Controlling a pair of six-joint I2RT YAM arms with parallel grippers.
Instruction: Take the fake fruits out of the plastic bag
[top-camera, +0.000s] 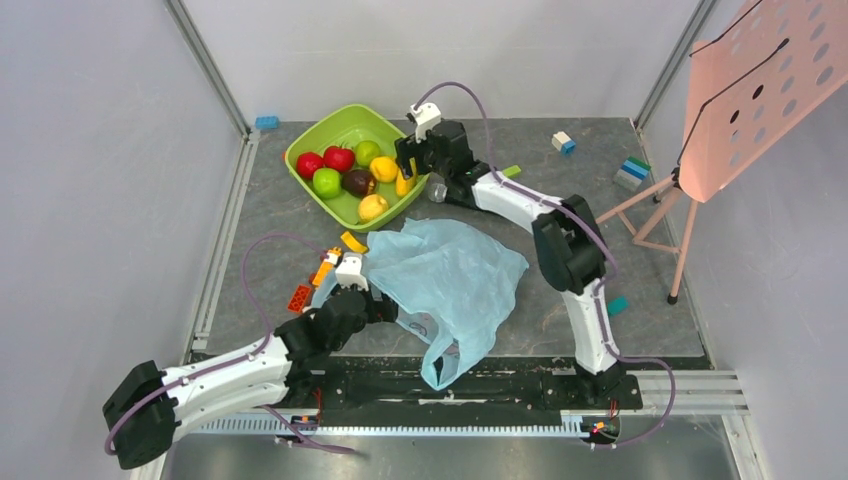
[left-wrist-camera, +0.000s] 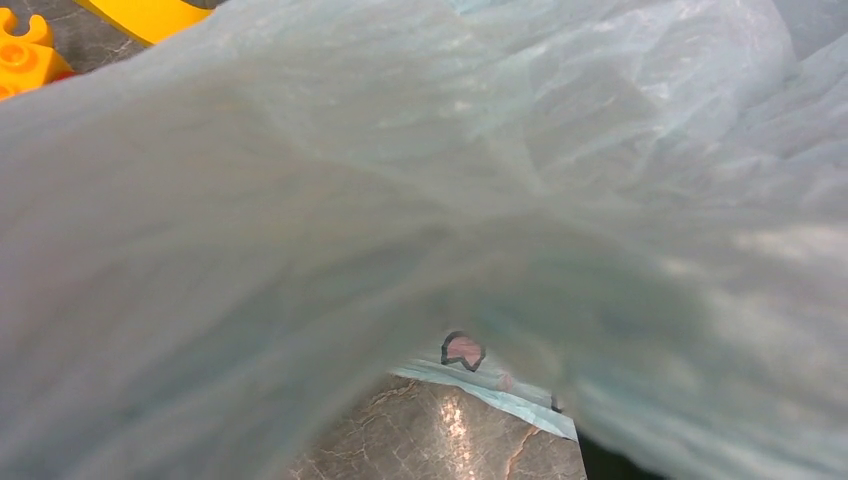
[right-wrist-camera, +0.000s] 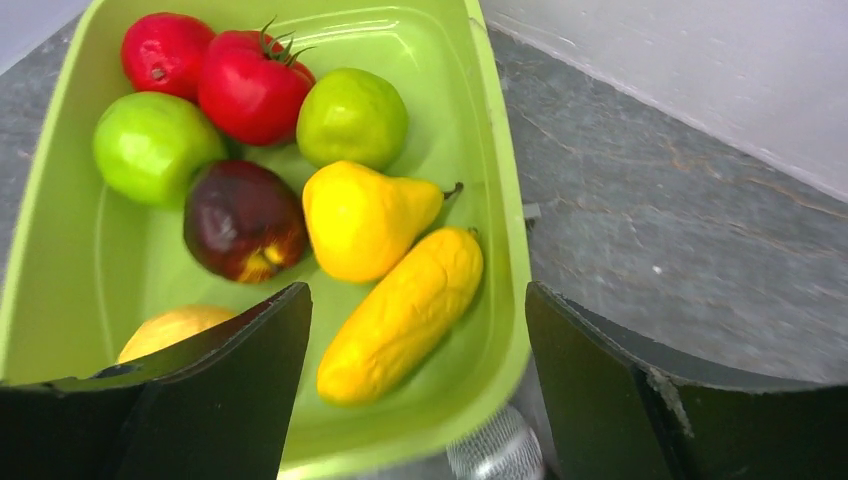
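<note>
Crinkled against the left wrist lens, the light-blue plastic bag (left-wrist-camera: 420, 200) lies slack and flat mid-table, one handle trailing toward 6 o'clock. At its 9 o'clock edge sits the left gripper (top-camera: 350, 272); whether it pinches the film cannot be told. Stretched far forward, the right gripper (right-wrist-camera: 415, 300) hovers, fingers spread wide, over the 3 o'clock rim of the green bowl (right-wrist-camera: 497, 200). Eight fruits (right-wrist-camera: 360, 220) fill that bowl, at the bag's 11 o'clock. Orange blocks (top-camera: 325, 265) lie just beside the left gripper.

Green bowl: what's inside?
Eight fake fruits: two red, two green, one brown, three yellow. The right pincer half covers one yellow fruit; the bowl floor under them is hidden.
</note>
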